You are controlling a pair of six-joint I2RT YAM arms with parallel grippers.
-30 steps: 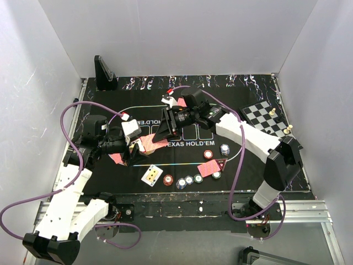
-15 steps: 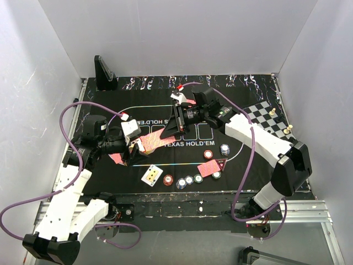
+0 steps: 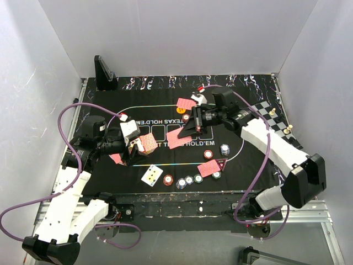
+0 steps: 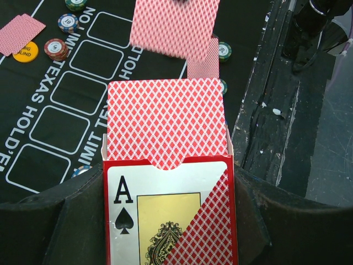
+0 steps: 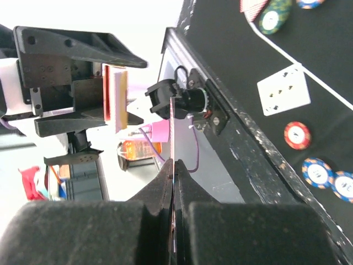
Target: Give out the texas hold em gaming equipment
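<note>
Red-backed card [image 3: 176, 139] hangs at the centre of the frame, pinched by one end in the right hand [image 3: 187, 130], whose fingers are closed flat on it. Its long axis runs straight out from the fingertips, toward the lower left. Left of it and apart, the left hand [image 3: 131, 149] clamps the open card box [image 3: 144, 143]. Beneath lies a black mat [image 3: 242, 160] with chips [image 3: 188, 179] near its lower edge, on a dark counter [image 3: 165, 208] between white walls [image 3: 49, 55]. Placing the card likely falls to the right arm.
</note>
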